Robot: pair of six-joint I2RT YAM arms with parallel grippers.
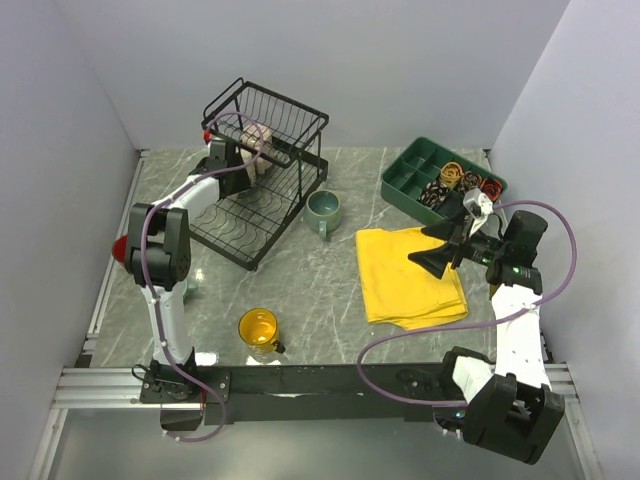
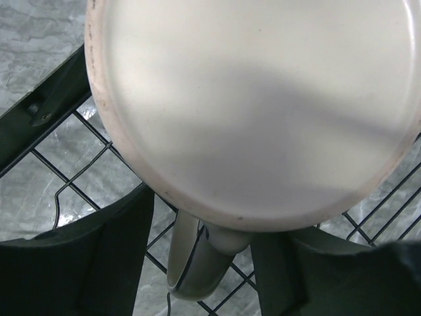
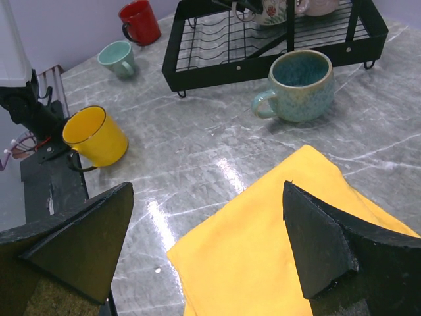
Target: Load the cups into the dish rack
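a cup (image 1: 323, 209) sits just right of the dish rack (image 1: 245, 222); the cloth (image 1: 410, 275) lies right of that, the tray (image 1: 405, 181) behind it.

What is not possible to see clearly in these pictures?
Top view: its own wrist and cable mostly hide the left end effector.
Left wrist view: the pale mug fills the frame, sides cut off.
Right wrist view: the top edge cuts the cups in the dish rack.

Robot lab cell: white partition walls (image 1: 330, 60) around a marble-look table (image 1: 320, 290).

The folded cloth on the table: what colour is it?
Plain yellow; the cloth shows best in the top external view.
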